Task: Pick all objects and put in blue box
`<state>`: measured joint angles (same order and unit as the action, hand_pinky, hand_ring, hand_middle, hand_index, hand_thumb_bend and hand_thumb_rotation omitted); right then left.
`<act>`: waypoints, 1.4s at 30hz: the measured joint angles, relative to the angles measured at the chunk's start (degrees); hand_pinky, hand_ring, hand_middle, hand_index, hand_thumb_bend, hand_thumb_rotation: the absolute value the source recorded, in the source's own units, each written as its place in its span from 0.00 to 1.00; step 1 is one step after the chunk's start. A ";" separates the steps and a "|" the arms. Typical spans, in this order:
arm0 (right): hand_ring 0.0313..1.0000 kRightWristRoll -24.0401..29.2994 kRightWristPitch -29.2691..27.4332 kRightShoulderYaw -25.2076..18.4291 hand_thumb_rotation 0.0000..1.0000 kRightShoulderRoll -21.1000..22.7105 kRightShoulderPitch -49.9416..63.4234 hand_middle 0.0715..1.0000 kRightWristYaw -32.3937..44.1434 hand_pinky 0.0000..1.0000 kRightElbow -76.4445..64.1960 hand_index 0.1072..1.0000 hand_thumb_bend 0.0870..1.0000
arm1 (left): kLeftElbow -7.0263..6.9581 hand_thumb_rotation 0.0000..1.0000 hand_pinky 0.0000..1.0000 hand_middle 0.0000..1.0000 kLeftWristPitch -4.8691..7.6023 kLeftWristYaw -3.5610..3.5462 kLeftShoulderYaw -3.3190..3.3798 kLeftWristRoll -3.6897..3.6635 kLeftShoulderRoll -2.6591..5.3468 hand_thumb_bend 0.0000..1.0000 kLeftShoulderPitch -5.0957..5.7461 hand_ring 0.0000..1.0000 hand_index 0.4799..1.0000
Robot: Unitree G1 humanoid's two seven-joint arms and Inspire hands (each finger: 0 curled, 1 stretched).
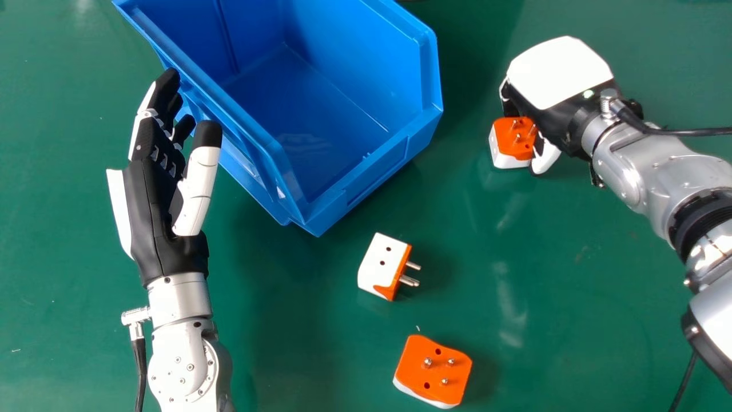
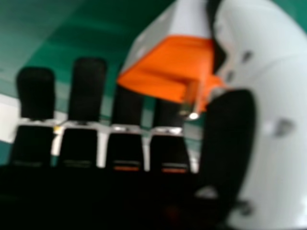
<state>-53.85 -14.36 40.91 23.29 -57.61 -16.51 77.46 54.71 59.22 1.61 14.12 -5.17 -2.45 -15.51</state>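
Observation:
Beside the blue box (image 1: 372, 171), my left hand (image 1: 153, 197) is open, its straight fingers close to the box's left wall. To the right of the box is my right hand (image 1: 557, 74), low over the table and shut on an orange and white plug adapter (image 1: 513, 140), whose pins point up. The right hand view has this adapter (image 2: 168, 67) between the fingers and the thumb of my right hand (image 2: 271, 110). A second adapter (image 1: 380, 266) lies on its side below the box's front corner. Nearer the front, a third adapter (image 1: 432, 369) rests pins up.
The box's visible inside floor is bare, and its raised walls stand between my two hands. Green table surface (image 1: 320, 320) extends around the loose adapters. A black cable (image 1: 686, 132) runs from my right wrist to the right edge.

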 measured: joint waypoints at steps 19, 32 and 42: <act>0.43 -0.05 0.03 -0.77 0.00 0.19 0.00 0.52 1.36 0.31 -0.51 0.45 0.44 | 0.25 0.65 0.89 0.91 0.00 -0.07 -0.05 -0.03 -0.17 0.85 -0.07 0.92 0.67; 0.43 0.36 -0.12 -1.00 0.00 0.19 0.00 0.53 1.70 0.31 -0.51 0.45 0.44 | 0.27 0.65 0.89 0.91 0.01 -0.01 -0.16 0.00 -0.24 0.86 -0.07 0.92 0.67; 0.43 2.47 -0.50 -2.92 0.00 0.19 -0.01 0.53 2.09 0.31 -0.83 0.45 0.44 | 0.27 0.65 0.89 0.91 0.00 -0.27 -0.18 -0.37 -0.20 0.86 -0.07 0.93 0.67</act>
<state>-51.39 -14.86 37.99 23.48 -57.62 -14.42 76.64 54.98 59.22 1.33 13.94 -5.54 -2.65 -15.58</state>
